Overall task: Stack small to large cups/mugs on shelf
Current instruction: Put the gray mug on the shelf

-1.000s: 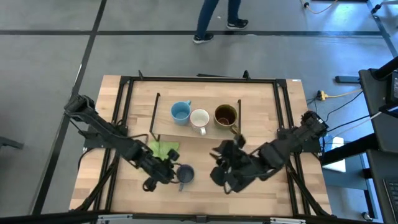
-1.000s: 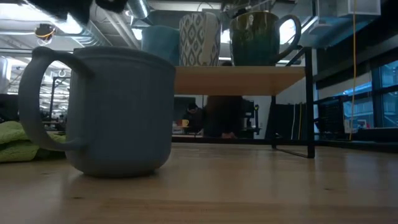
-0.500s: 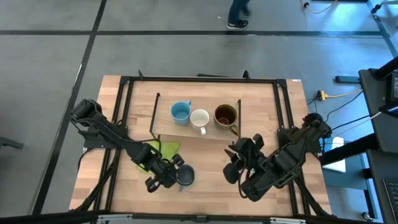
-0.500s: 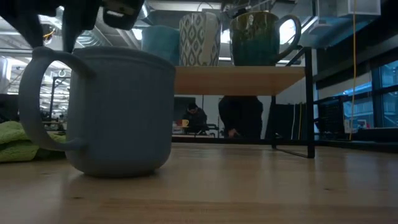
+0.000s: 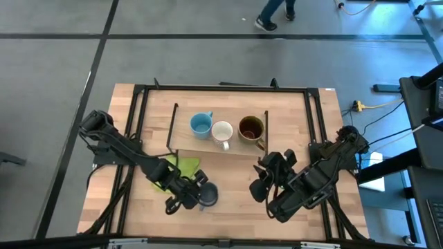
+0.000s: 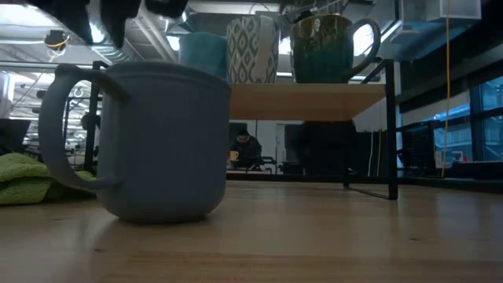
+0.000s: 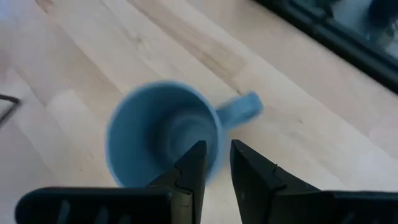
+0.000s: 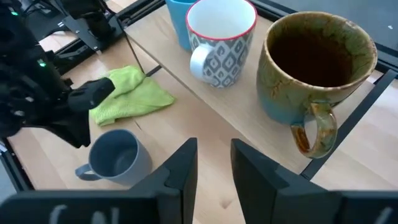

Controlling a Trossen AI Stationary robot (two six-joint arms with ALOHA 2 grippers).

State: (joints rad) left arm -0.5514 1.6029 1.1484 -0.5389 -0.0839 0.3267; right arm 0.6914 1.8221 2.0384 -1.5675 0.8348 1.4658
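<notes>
The grey-blue mug (image 5: 208, 197) stands upright on its base on the tabletop near the front edge, its handle (image 7: 244, 108) sticking out sideways. My left gripper (image 7: 218, 169) is open over its rim. On the shelf (image 5: 208, 146) stand a light blue mug (image 5: 201, 125), a white patterned mug (image 5: 222, 131) and a larger brown mug (image 5: 250, 128). My right gripper (image 5: 263, 181) hangs open above the table, right of the grey-blue mug, with nothing between its fingers (image 8: 186, 165). My left gripper hovers just above the grey-blue mug's rim (image 7: 216, 138), its fingers not yet astride the wall. It comes slanting down from the table's left. The gap looks wider than the wall. The mug stays upright on the table.
A green cloth (image 5: 181, 166) lies on the table left of the shelf's near corner, just behind my left gripper. Black frame bars (image 5: 138, 117) run along the table's sides. A person walks across the floor beyond the far edge (image 5: 273, 14).
My left gripper has moved toward the table's right edge and down, bringing its fingers over the grey-blue mug's rim. The mug has slid a little toward the right, still upright. My right gripper has drawn back toward the table's right edge and rolled.
</notes>
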